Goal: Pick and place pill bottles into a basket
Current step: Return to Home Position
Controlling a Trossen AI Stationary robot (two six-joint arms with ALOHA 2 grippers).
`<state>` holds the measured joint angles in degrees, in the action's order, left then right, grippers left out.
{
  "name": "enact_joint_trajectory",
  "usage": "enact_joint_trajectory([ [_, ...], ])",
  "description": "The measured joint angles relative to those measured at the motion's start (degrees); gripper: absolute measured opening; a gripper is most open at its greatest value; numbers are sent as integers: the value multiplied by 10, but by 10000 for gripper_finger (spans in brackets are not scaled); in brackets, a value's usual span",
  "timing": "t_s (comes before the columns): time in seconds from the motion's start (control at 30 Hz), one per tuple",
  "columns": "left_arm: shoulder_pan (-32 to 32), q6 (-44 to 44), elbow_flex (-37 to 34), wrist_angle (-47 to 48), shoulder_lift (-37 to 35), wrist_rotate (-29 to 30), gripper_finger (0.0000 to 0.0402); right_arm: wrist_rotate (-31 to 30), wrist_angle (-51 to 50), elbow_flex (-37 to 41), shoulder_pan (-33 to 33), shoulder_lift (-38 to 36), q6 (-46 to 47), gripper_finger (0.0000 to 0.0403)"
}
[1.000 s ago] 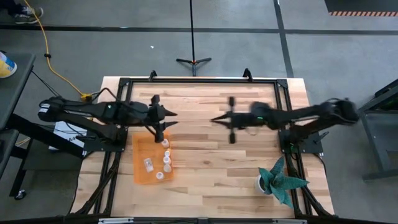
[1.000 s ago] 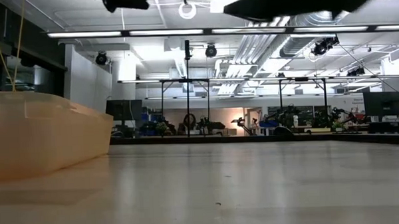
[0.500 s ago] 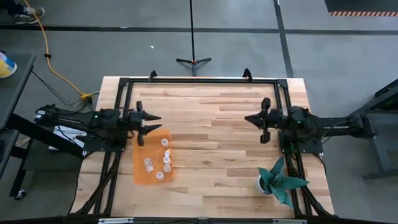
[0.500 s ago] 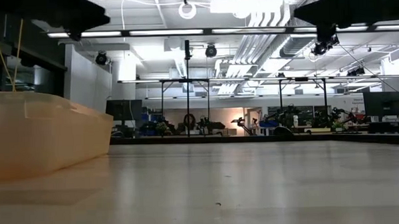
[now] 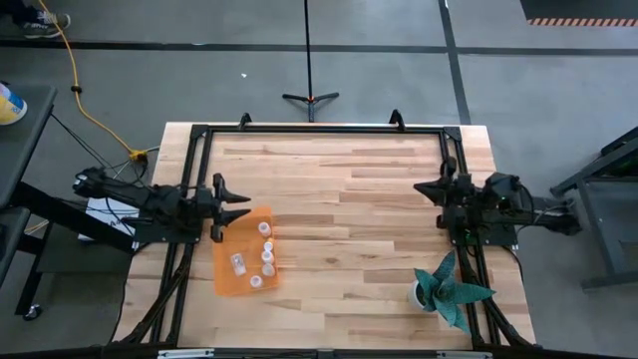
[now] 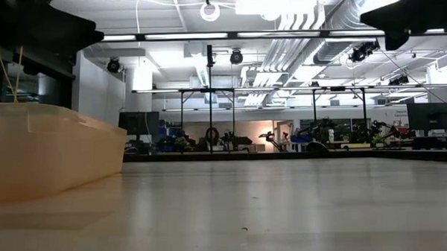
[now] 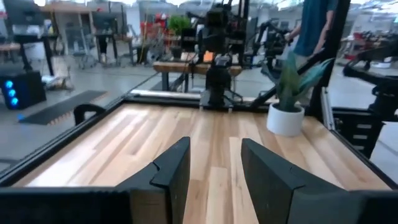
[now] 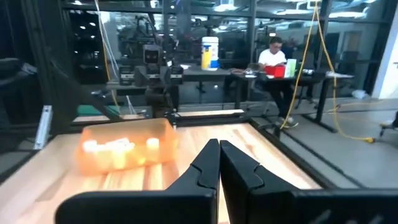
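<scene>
1. Left jaws: open. The left wrist view shows the two fingers (image 7: 168, 177) set apart with bare desk (image 5: 349, 199) between them, and nothing is held. The left arm (image 5: 150, 196) sits folded at the desk's left edge, jaws pointing right.
2. Height: in the low view the left arm is only a dark mass along the top left, so the jaws ride well above the desk surface.
3. The basket (image 5: 227, 284) lies on the left part of the desk, its long axis running near to far. Its far rim shows just beside the left jaws' tips in the high view. The rest of it lies toward the near edge from them.
4. The pill bottles (image 5: 267, 256) are inside the basket, about six. Most stand in a row along its right wall, and one sits alone toward the left wall. I see no bottle out on the bare desk.
5. Judgement: placing looks complete and only parking the arms remains. The left arm is much the nearer to the basket, so it should move away to the left and not dip toward the rim.
6. Right jaws: closed and empty, the fingers (image 8: 208, 165) pressed together in the right wrist view. The right arm (image 5: 498, 194) is folded at the right edge, well apart from the basket.
7. A potted plant (image 5: 424, 292) stands in the near right corner, clear of both arms.
</scene>
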<state>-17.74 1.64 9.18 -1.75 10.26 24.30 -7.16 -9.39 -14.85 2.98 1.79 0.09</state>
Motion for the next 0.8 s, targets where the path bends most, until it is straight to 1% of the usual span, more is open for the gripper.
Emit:
enact_joint_trajectory([
  [0.07,-9,-15,-21,-41,0,0,177,0,-26,-1,0,-17,17,1],
  [0.13,-12,-28,-46,-78,0,1,177,1,-33,-1,0,-15,28,1],
  [0.2,-10,-30,-63,-94,0,6,177,2,-31,1,0,-9,27,1],
  [0.27,-10,-29,-72,-102,-4,10,177,-11,19,7,0,-8,24,1],
  [0.33,-10,-30,-74,-108,-4,9,177,-11,63,29,0,-9,10,1],
  [0.53,-10,-34,-75,-106,-4,9,177,-13,150,122,0,-8,13,1],
  [0.6,-10,-32,-75,-100,-4,7,177,-10,180,142,0,-9,20,1],
  [0.8,-10,-29,-75,-96,-3,5,177,-9,177,142,0,-8,21,1],
])
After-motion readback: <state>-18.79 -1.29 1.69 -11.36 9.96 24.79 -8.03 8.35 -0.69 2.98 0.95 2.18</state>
